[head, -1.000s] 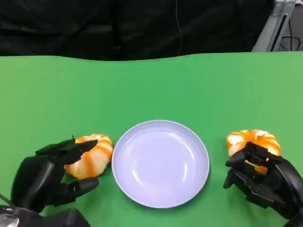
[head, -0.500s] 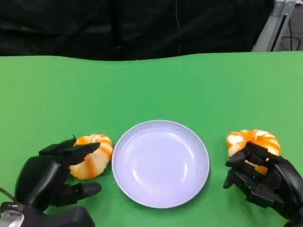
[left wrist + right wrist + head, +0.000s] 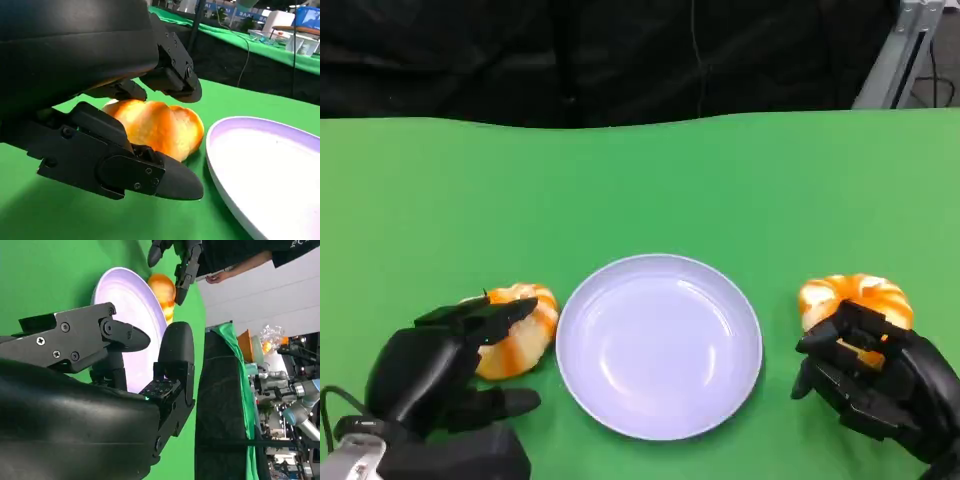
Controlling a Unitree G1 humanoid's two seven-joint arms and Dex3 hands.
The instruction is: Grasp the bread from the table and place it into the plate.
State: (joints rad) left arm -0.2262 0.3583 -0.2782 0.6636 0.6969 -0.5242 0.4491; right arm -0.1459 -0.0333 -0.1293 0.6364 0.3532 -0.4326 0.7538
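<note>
Bread (image 3: 517, 330) lies on the green table (image 3: 640, 180) just left of the plate (image 3: 658, 345), directly ahead of my left hand (image 3: 440, 375), its long side running toward the plate. My fingers (image 3: 125, 167) are spread around it, upper and lower, holding nothing. My right hand (image 3: 870, 385) sits nearly closed against a second bread (image 3: 855, 297).
</note>
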